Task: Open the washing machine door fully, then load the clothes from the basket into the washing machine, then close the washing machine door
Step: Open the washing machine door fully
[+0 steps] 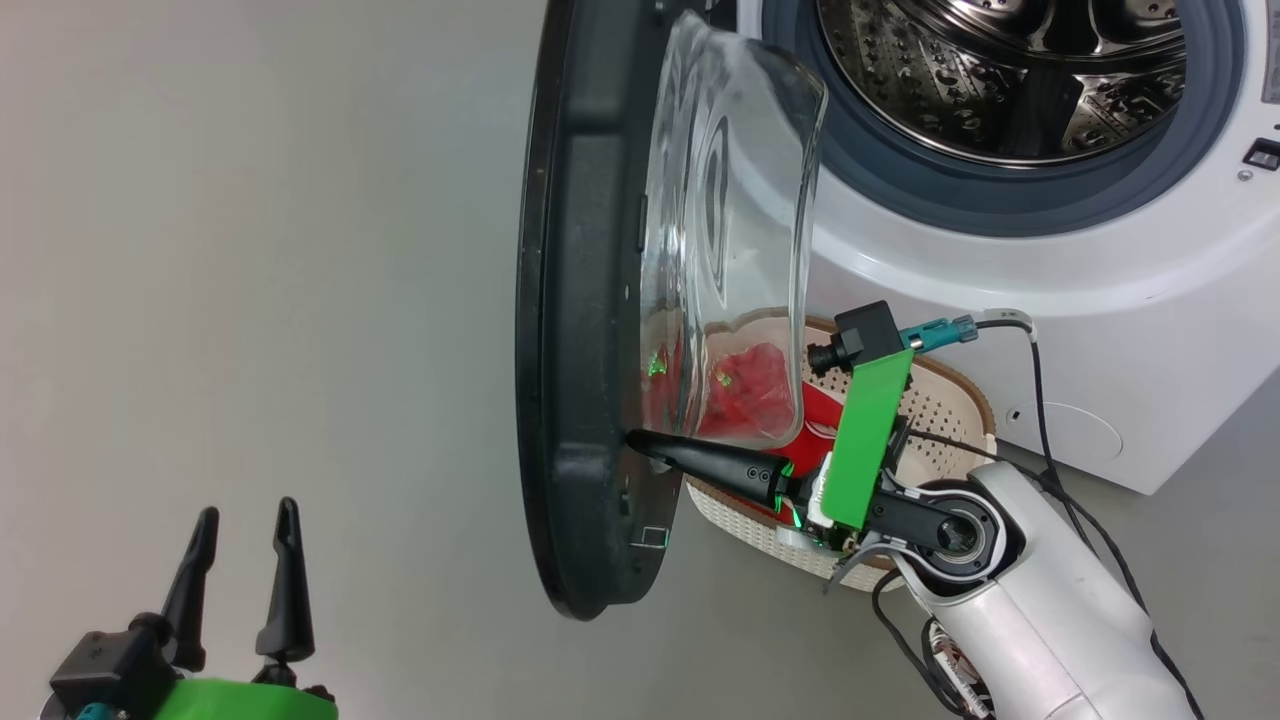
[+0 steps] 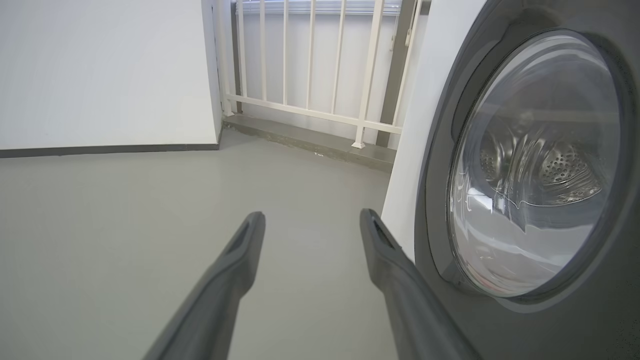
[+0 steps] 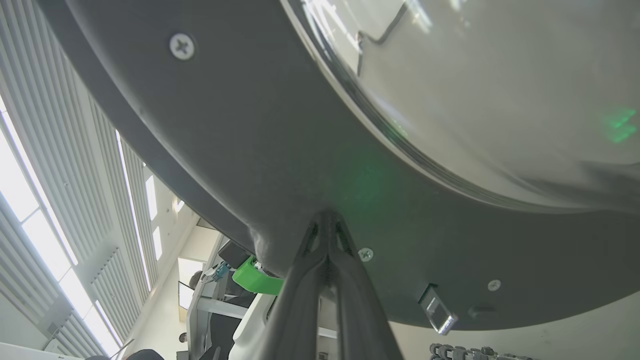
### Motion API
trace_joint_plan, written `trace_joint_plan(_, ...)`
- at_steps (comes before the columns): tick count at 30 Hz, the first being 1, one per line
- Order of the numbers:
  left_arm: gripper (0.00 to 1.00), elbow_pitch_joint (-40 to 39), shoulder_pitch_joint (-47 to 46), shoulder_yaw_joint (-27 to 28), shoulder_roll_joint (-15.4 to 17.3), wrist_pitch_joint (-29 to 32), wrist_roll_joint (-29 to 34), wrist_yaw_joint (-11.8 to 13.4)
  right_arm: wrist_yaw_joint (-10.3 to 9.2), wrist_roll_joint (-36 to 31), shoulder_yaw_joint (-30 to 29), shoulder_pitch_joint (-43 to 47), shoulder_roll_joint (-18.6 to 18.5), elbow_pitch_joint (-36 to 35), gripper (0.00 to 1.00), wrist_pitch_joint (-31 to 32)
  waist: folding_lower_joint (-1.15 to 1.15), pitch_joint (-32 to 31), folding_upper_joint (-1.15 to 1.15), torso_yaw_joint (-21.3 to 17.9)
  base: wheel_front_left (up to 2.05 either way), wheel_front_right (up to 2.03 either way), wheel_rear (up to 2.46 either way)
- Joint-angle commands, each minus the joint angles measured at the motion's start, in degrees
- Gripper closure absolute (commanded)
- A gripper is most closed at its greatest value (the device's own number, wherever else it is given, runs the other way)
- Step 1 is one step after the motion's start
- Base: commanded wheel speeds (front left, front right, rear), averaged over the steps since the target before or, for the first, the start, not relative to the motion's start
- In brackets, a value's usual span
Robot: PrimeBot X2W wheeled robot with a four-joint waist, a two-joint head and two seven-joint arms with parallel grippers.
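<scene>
Overhead, the washing machine door (image 1: 585,300) stands swung out, edge-on, its glass bowl (image 1: 735,220) bulging toward the washing machine (image 1: 1100,330), whose drum (image 1: 1000,70) lies exposed. The right fingers (image 1: 705,463), clenched together on nothing, touch the door's inner rim with their tip. Behind them the basket (image 1: 945,400) sits on the floor (image 1: 250,250) near the machine's front, with the red clothes (image 1: 750,390) inside, seen partly through the glass. The left fingers (image 1: 288,580) are spread and empty at lower left.

Left wrist view: parted fingers above grey floor, the door's outer face just beside them, a white railing (image 2: 310,75) beyond.

Right wrist view: closed fingertips meet the dark rim near a screw (image 3: 365,254).
</scene>
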Motion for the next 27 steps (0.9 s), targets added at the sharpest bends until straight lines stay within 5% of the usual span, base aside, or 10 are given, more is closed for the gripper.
trace_joint_plan(1, 0.0, -1.1, -1.3, 1.8, 1.1, -0.5, 0.3, -0.2, 0.1, 0.0, 1.0, -1.8, 2.1, -1.4, 1.0, -0.4, 0.0, 0.0, 0.0, 0.2, 0.0, 0.0, 0.0)
trace_joint_plan(27, 0.0, -0.8, -0.9, 1.8, 1.4, -0.5, 0.6, -0.2, 0.1, -0.1, 1.1, -1.5, 2.7, -1.2, 1.0, -0.8, 0.0, -0.8, 0.0, -0.9, 0.0, 0.0, 0.0)
